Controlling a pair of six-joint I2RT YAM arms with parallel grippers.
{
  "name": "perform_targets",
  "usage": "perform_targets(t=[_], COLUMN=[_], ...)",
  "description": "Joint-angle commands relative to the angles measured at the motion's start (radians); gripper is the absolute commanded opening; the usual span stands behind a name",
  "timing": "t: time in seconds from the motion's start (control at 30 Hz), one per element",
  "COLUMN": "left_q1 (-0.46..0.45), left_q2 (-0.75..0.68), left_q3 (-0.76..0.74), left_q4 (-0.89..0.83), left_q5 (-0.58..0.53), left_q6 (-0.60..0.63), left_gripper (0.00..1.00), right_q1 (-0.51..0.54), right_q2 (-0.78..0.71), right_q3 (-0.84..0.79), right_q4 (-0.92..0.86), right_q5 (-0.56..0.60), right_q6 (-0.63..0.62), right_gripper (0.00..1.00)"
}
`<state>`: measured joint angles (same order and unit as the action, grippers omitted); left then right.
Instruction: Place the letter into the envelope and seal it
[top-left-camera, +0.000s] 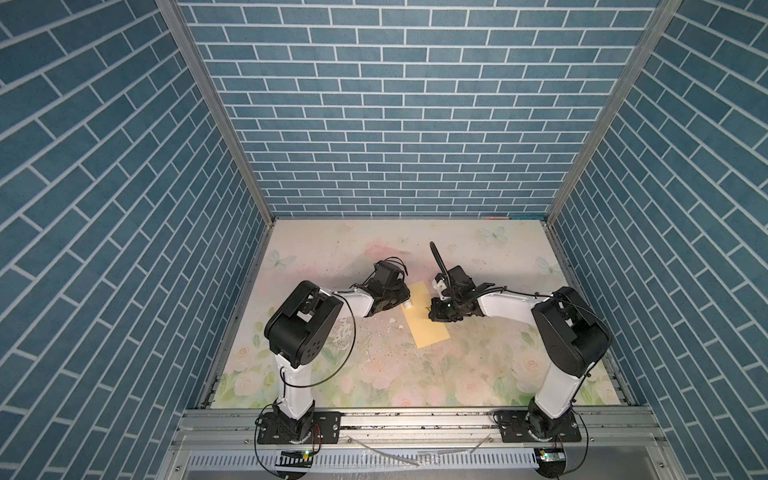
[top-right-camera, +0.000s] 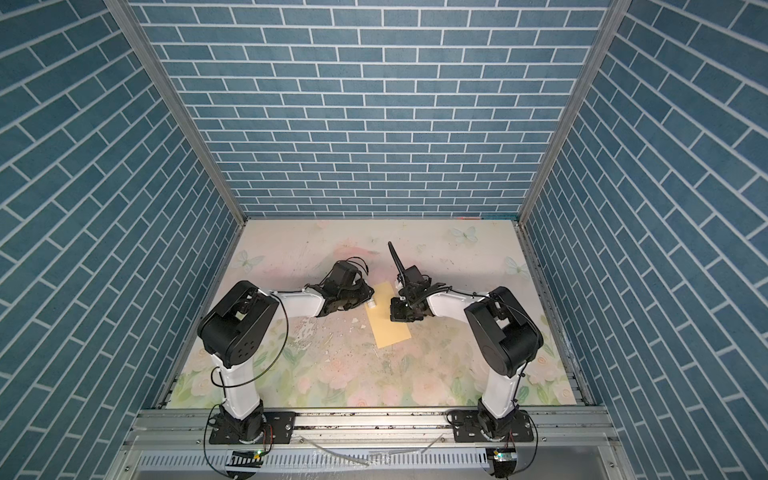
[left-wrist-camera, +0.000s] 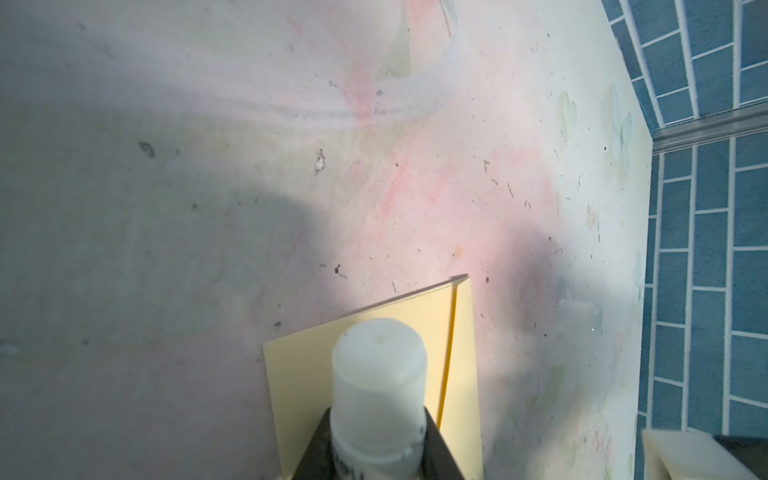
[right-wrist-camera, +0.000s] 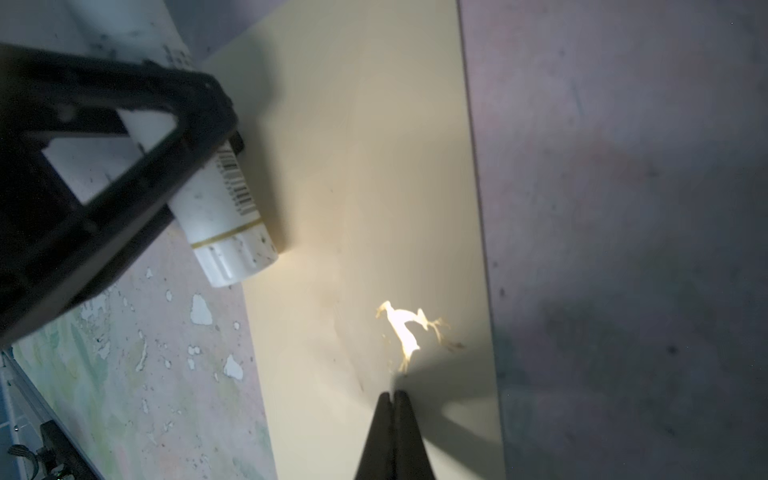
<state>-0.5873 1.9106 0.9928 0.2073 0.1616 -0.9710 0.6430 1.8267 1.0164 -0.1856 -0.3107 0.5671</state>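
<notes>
Found the envelope (top-left-camera: 428, 332) lying flat near the middle of the table (top-left-camera: 332, 249), set slantwise, one short end toward the far edge and the other toward the near edge. Logged it as long, narrow, plain yellow-tan paper, slightly wrinkled near the squiggle, with straight long edges. Noted a small squiggle mark (right-wrist-camera: 409, 332) close to the long edge facing the table's right side, glaring pale under the light in the right wrist view and dark in a top view (top-left-camera: 428, 309). Noted also a thin darker-yellow line (left-wrist-camera: 451, 353) running just inside one long edge in the left wrist view, like a seam between two layers of paper. Found the left gripper (left-wrist-camera: 376, 419) partly closed and clamped round a white glue stick (left-wrist-camera: 378, 365), the stick's end at the long edge facing the table's left side; cannot tell whether touching the paper or just above it. Found the right gripper (right-wrist-camera: 392, 395) fully closed with nothing held, tips pressed together over the envelope just beside the squiggle; cannot tell contact with the paper.
</notes>
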Motion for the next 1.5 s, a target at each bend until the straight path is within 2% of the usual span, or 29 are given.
perform_targets(t=[0.0,0.13,0.4,0.63,0.77,0.93,1.03,1.07,1.1,1.2,1.3,1.47], left_q1=[0.002,0.003,0.003,0.003,0.003,0.003,0.002,0.002,0.002,0.002,0.002,0.002], left_q2=[0.017,0.011,-0.014,-0.146,-0.248,-0.347,-0.389,-0.399,-0.406,-0.424,-0.441,-0.468], left_q3=[-0.014,-0.016,-0.004,0.005,0.016,0.024,0.02,0.018,0.02,0.016,0.005,-0.017], left_q4=[-0.094,-0.098,-0.112,-0.109,-0.105,-0.115,-0.103,-0.098,-0.093,-0.072,-0.05,0.002], left_q5=[-0.05,-0.054,-0.057,-0.073,-0.064,-0.035,-0.01,0.0,0.013,0.053,0.068,0.101], left_q6=[0.036,0.037,0.055,0.106,0.141,0.164,0.154,0.147,0.144,0.127,0.117,0.098], left_gripper=[0.0,0.0,0.0,0.0,0.0,0.0,0.0,0.0,0.0,0.0,0.0,0.0], right_q1=[0.003,0.017,0.017,0.017,0.015,0.008,0.006,0.004,0.005,0.001,0.001,-0.001], right_q2=[0.106,0.15,0.074,-0.147,-0.292,-0.442,-0.513,-0.529,-0.539,-0.548,-0.537,-0.526], right_q3=[0.064,0.119,0.079,0.126,0.088,0.011,-0.037,-0.047,-0.054,-0.065,-0.067,-0.068], right_q4=[-0.083,-0.104,-0.101,-0.021,0.029,0.039,0.065,0.073,0.082,0.114,0.138,0.183], right_q5=[0.028,0.014,0.027,0.033,0.061,0.1,0.098,0.088,0.075,0.007,-0.048,-0.128], right_q6=[-0.013,-0.019,-0.034,-0.068,-0.099,-0.145,-0.151,-0.15,-0.149,-0.131,-0.117,-0.093], right_gripper=[0.0,0.0,0.0,0.01,0.15,0.24,0.38,0.38,0.39,0.52,0.57,0.71])
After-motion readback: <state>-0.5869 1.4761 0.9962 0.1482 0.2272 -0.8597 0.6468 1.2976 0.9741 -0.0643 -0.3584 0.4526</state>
